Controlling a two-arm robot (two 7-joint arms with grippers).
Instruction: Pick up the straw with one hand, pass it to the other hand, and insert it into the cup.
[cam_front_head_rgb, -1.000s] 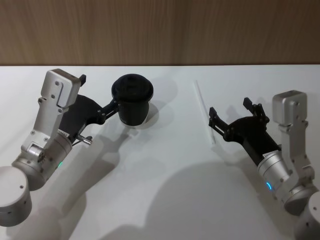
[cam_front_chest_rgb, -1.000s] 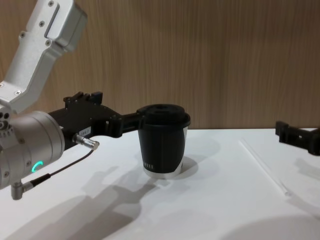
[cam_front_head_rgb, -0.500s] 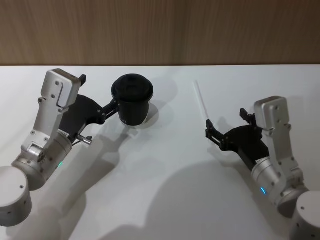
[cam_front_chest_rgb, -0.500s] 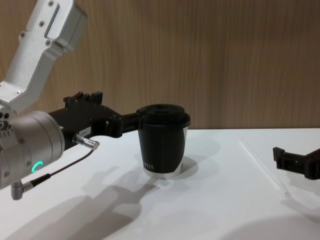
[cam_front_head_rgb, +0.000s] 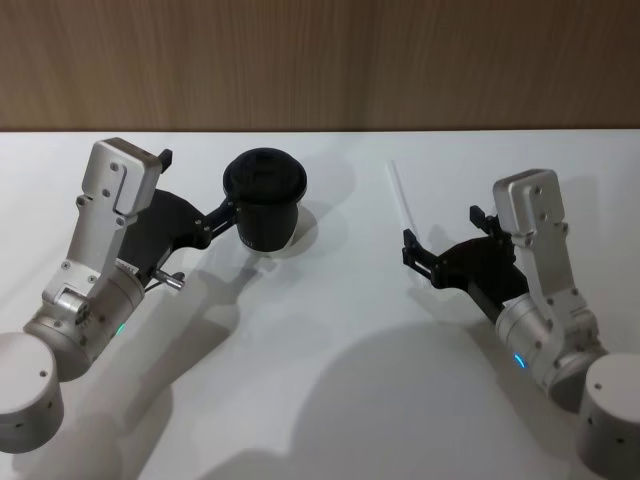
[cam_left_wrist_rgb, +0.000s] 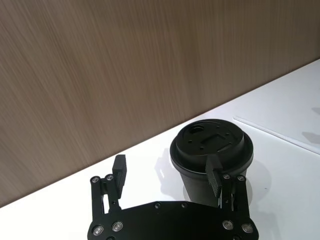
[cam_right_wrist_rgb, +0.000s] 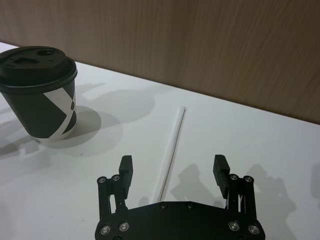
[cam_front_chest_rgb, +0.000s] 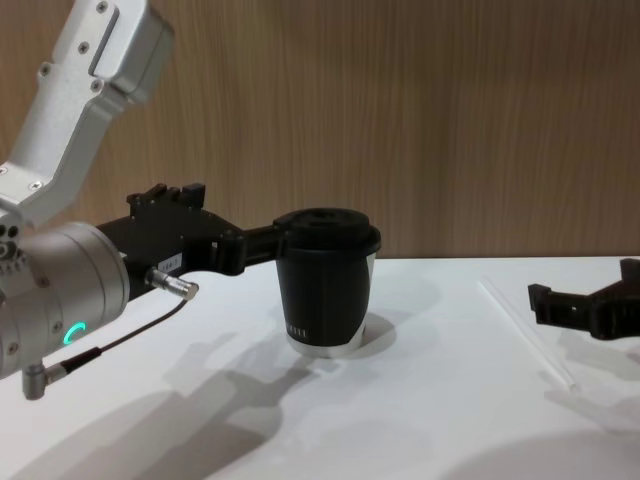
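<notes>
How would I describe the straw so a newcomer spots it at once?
On the white table, look to the robot's right, apart from the black lidded paper cup. A long, thin white straw lies flat there, its near end between the fingers of the open black right gripper. It alone is slender and pale.

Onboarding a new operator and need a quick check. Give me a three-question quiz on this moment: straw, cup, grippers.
1. True or false: the straw is already standing in the cup.
2. Which gripper is poised at the straw? A) left gripper B) right gripper C) neither
3. Fill in: the right gripper's jaws are ____.

Key:
1. False. It lies flat on the table.
2. B. The straw runs between its jaws, and the left gripper sits beside the cup.
3. Open, not yet closed on the straw.
</notes>
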